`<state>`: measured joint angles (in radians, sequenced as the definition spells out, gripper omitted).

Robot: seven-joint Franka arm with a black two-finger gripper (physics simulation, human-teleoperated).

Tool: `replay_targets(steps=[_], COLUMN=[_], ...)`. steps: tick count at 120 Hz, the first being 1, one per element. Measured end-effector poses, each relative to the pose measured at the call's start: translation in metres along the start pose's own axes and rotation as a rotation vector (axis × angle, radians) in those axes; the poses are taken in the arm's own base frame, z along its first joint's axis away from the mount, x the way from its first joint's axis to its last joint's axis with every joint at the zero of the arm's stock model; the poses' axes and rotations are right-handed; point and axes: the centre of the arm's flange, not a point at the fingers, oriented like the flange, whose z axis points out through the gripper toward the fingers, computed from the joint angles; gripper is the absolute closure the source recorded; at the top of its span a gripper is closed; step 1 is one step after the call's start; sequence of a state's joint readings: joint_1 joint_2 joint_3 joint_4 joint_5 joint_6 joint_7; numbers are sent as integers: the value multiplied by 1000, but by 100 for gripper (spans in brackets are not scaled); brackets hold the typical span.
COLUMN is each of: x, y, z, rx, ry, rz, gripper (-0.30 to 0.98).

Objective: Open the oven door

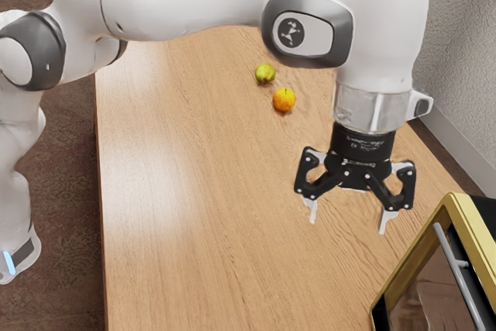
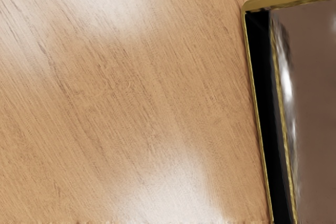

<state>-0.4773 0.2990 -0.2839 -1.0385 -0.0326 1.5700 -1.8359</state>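
My gripper (image 1: pixel 347 224) hangs above the table in the exterior view, pointing down, its two fingers wide apart with nothing between them. The yellow-framed oven (image 1: pixel 411 275) stands at the exterior view's lower right, partly cut off by the picture's edge. Its door has a dark glass panel (image 1: pixel 434 296) and a grey bar handle (image 1: pixel 457 275). A stretch of table separates the gripper from the oven, and they do not touch. In the wrist view, part of the oven (image 2: pixel 266 114) appears with a yellow edge, a black strip and a brownish glass surface.
On the wooden table (image 1: pixel 201 215), a green fruit (image 1: pixel 265 74) and an orange fruit (image 1: pixel 284 100) lie behind the gripper, beneath the raised arm. A textured grey wall (image 1: pixel 465 60) rises beyond the table's far side.
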Motion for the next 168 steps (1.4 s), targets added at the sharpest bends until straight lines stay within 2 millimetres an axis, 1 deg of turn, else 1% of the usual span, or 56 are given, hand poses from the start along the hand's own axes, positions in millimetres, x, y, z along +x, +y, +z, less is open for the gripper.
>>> replay_targets(steps=[7,15,25,35,46,67,81,95,106,140,155,168], x=[-21,-42,-56,-60,-61,-64,-60,-51,-49,-46,-34,-31], y=[15,25,31,36,42,47,50,55,57,65,71,74], z=[15,25,25,22,25,29,28,32,34,55,66,73], rx=[-54,-115,-184,-237,-271,-305,-320,-325,-328,-316,-303,-292], ry=[-5,-21,-34,-45,-57,-74,-80,-80,-83,-91,-97,-106], rz=[3,5,-6,-26,-50,-83,-109,-132,-142,-163,-187,-197], gripper=[0,0,0,0,0,0,0,0,0,0,0,0])
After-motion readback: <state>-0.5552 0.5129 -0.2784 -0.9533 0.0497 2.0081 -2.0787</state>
